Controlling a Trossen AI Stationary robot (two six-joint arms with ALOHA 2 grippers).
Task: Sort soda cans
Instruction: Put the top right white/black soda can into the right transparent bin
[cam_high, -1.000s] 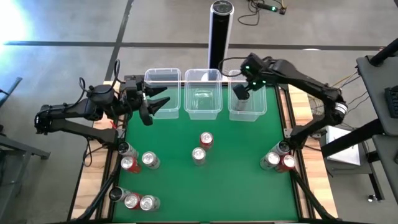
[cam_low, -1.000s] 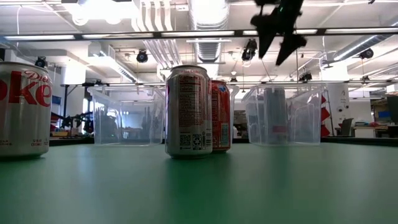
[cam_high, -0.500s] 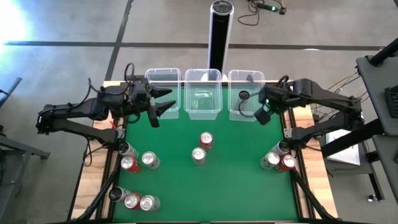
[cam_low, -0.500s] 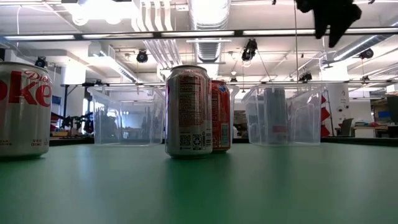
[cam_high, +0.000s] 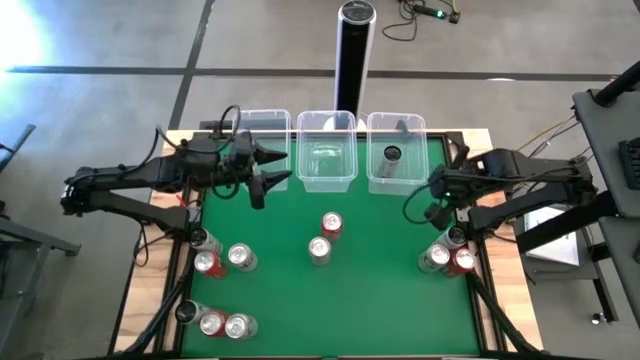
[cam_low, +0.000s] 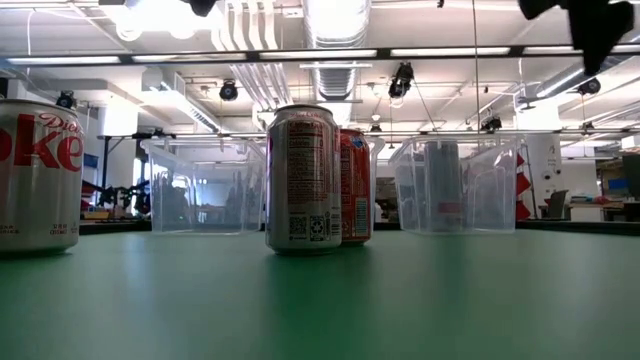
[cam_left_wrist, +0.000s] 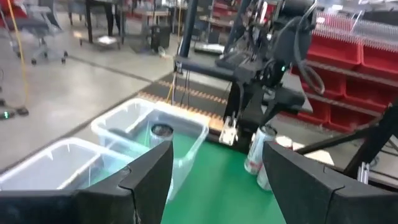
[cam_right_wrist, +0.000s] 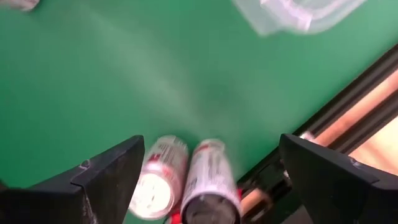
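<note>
From above, my left gripper (cam_high: 272, 170) hangs with its fingers spread and empty over the green table mat (cam_high: 380, 290), just in front of the left clear plastic tub (cam_high: 262, 150); my right gripper (cam_high: 430, 198) hovers near the mat's right edge, above the cluster of silver-topped soda cans (cam_high: 446, 256) there. A dark grey can (cam_high: 393, 156) stands inside the right tub (cam_high: 396, 150), two cans (cam_high: 325, 237) sit mid-table, and two more groups lie at the left edge (cam_high: 220, 258) and the near left corner (cam_high: 213, 321). At table height, a silver can (cam_low: 303, 180) stands in front of a red one (cam_low: 356, 186), with a silver Diet Coke can (cam_low: 40, 175) at the far left. Past my left fingers (cam_left_wrist: 146, 174), wide apart, I see the tub holding the can (cam_left_wrist: 161, 132). Past my right fingers (cam_right_wrist: 112, 171), also open with nothing between them, two cans (cam_right_wrist: 186, 180) stand together by the mat's edge.
</note>
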